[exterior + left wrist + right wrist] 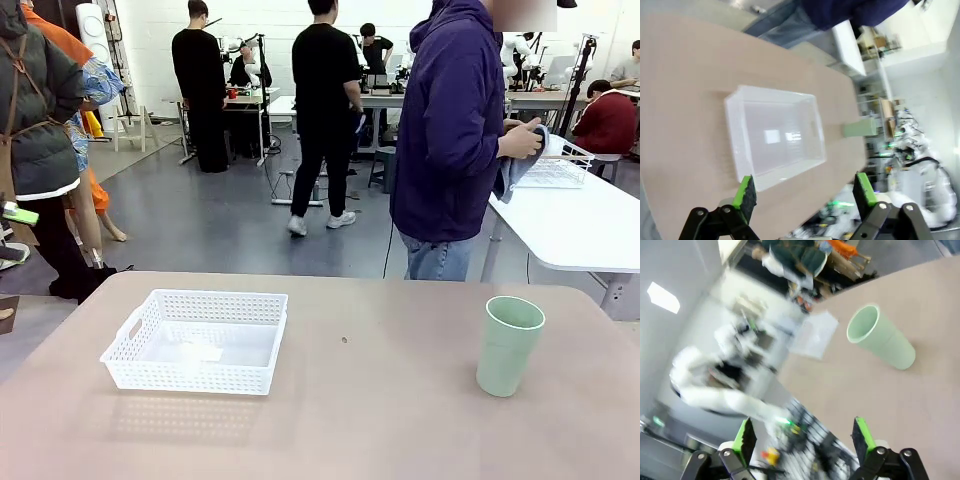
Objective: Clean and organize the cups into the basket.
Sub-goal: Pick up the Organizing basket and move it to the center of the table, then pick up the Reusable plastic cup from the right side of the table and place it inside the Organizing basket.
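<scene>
A pale mint green cup (508,344) stands upright on the tan table at the right; it also shows in the left wrist view as the cup (860,128) and in the right wrist view as the cup (881,337). The white lattice basket (197,340) sits at the left with nothing in it, seen from above as the basket (774,136). My left gripper (805,189) hangs open off to the left of the basket. My right gripper (802,436) is open, well apart from the cup. A person in a purple jacket (455,130) stands at the far side, rubbing something with a grey cloth (520,160).
A white table (575,225) with a white wire rack (555,165) stands behind the person at the right. Other people stand farther back. The table top (360,400) between basket and cup is bare.
</scene>
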Tool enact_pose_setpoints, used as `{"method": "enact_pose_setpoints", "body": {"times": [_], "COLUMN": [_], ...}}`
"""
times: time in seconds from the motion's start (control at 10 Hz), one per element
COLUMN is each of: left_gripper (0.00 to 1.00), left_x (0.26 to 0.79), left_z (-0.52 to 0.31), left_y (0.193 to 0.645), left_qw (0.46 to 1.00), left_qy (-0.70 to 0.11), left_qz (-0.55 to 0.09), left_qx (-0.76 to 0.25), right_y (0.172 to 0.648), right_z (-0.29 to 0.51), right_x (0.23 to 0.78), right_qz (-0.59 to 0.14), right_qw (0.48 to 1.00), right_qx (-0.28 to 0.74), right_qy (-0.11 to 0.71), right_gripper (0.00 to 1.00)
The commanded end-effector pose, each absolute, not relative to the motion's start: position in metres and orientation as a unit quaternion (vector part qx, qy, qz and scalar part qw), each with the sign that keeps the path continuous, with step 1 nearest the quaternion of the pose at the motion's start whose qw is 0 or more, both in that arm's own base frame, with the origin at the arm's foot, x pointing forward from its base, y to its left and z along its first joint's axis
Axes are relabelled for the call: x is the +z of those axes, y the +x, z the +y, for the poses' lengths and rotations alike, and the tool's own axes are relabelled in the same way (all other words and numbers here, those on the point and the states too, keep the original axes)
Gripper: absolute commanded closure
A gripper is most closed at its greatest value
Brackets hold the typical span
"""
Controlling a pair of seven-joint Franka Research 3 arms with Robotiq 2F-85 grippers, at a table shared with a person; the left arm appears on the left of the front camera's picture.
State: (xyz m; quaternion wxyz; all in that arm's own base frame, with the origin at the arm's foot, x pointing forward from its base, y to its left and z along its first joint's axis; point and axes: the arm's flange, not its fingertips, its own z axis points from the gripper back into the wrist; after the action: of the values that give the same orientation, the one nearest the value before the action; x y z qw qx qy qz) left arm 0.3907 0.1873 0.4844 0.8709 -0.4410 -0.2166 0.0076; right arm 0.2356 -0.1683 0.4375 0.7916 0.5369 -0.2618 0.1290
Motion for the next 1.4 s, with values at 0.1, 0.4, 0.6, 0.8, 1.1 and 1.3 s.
{"method": "enact_pose_setpoints", "body": {"times": [0.1,0.4,0.6,0.8,1.1,1.3], "left_gripper": [0.00,0.00,0.00,0.00,0.00,0.00], "left_x": [0.505,0.492,0.479,0.463,0.430,0.406], "left_z": [0.131,0.070,0.046,0.026,0.002,-0.002], "left_y": [0.417,0.448,0.468,0.480,0.475,0.473], "left_qw": [0.942,0.972,0.983,0.987,0.991,0.994], "left_qy": [-0.259,-0.110,-0.047,-0.023,-0.016,-0.018], "left_qz": [-0.195,-0.160,-0.132,-0.124,-0.112,-0.090], "left_qx": [-0.090,-0.135,-0.123,-0.103,-0.076,-0.061], "right_y": [0.269,0.288,0.291,0.292,0.311,0.311], "right_z": [-0.131,-0.106,-0.099,-0.099,-0.113,-0.113], "right_x": [0.412,0.386,0.374,0.368,0.390,0.390], "right_qz": [-0.282,-0.267,-0.266,-0.261,-0.257,-0.257], "right_qw": [0.813,0.805,0.797,0.797,0.800,0.800], "right_qx": [0.260,0.339,0.355,0.351,0.351,0.351], "right_qy": [0.437,0.406,0.410,0.416,0.413,0.413], "right_gripper": [0.00,0.00,0.00,0.00,0.00,0.00]}}
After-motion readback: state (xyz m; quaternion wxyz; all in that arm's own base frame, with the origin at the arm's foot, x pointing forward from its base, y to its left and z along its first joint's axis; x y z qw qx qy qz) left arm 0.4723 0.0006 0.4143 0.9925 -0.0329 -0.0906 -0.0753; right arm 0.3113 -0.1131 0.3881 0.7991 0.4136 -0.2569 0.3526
